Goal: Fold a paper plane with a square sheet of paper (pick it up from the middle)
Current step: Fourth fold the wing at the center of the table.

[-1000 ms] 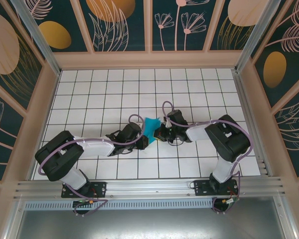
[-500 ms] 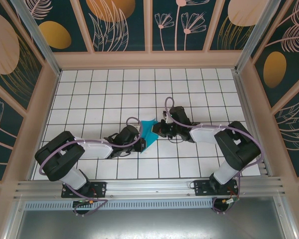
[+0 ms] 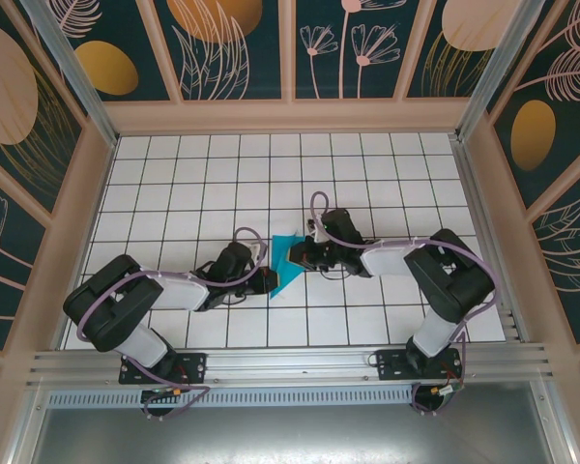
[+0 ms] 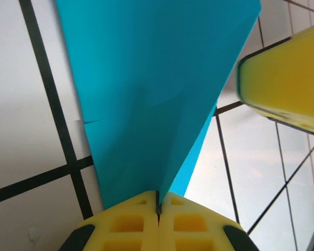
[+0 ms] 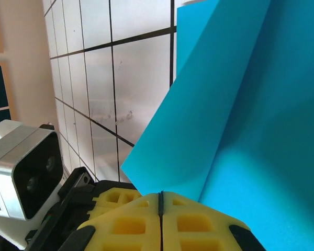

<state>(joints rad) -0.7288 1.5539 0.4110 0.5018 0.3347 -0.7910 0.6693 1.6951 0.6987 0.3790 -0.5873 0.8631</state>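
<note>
The teal sheet of paper is folded into a narrow wedge that tapers toward the near side, and it hangs between my two grippers over the tiled floor. My left gripper is shut on its narrow near tip. In the left wrist view the paper runs into the seam of the closed yellow jaws. My right gripper is shut on the wider far end. In the right wrist view the paper's lower edge meets the closed jaws.
White tiles with black lines stretch all round the paper. Low tan walls ring the floor. The left arm's wrist camera sits close at the lower left of the right wrist view. A right fingertip reaches into the left wrist view.
Both grippers and the paper have shifted left. The left gripper has drawn back toward the near left and closed on the paper's tip, and the paper is still a wedge of about the same length.
</note>
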